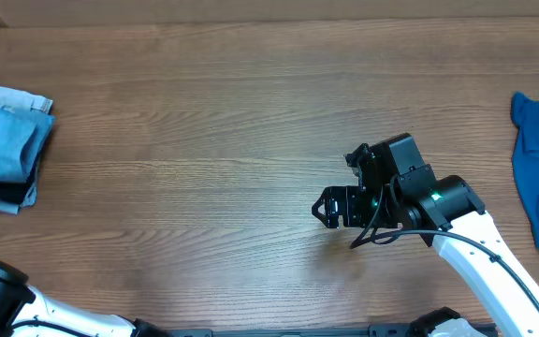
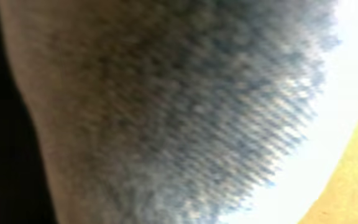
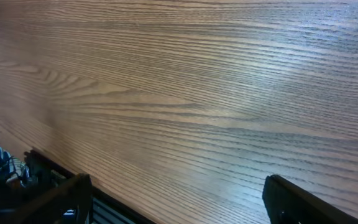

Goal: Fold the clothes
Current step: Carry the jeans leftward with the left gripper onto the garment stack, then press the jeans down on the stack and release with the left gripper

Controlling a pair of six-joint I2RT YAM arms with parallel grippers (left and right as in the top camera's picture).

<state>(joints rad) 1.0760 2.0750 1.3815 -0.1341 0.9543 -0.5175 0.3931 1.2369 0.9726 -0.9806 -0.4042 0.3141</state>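
While blurred denim (image 2: 166,112) fills the left gripper's camera (grip unreadable), the right gripper (image 3: 176,190) stands open.

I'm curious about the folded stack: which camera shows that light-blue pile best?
Overhead: the light-blue pile lies at the left edge of the table. Left wrist gives only blurred weave, garment unclear; right wrist shows mostly bare wood.
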